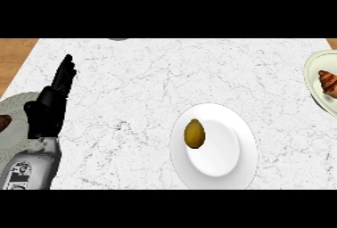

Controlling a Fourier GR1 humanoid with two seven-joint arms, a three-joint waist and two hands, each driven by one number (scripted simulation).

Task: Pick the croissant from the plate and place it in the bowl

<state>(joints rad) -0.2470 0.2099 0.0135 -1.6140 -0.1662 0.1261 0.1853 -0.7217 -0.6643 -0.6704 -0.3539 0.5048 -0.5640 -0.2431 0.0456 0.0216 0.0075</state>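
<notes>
A brown croissant [328, 83] lies on a pale plate [314, 62] cut off by the right edge of the head view. In the middle of the counter stands a white round dish [227, 156] with a sunken centre, and an olive-brown oval item [194, 133] lies in its left part. My left hand [49, 107] shows at the far left, open, its fingers straight and pointing up, far from the croissant. No right hand appears in the view.
A grey round dish [16, 133] sits at the left edge, partly under my left forearm, with a brown item [4, 121] on it. A small grey object [118, 39] peeks in at the counter's far edge. Wooden surface [13, 58] borders the marble top on the left.
</notes>
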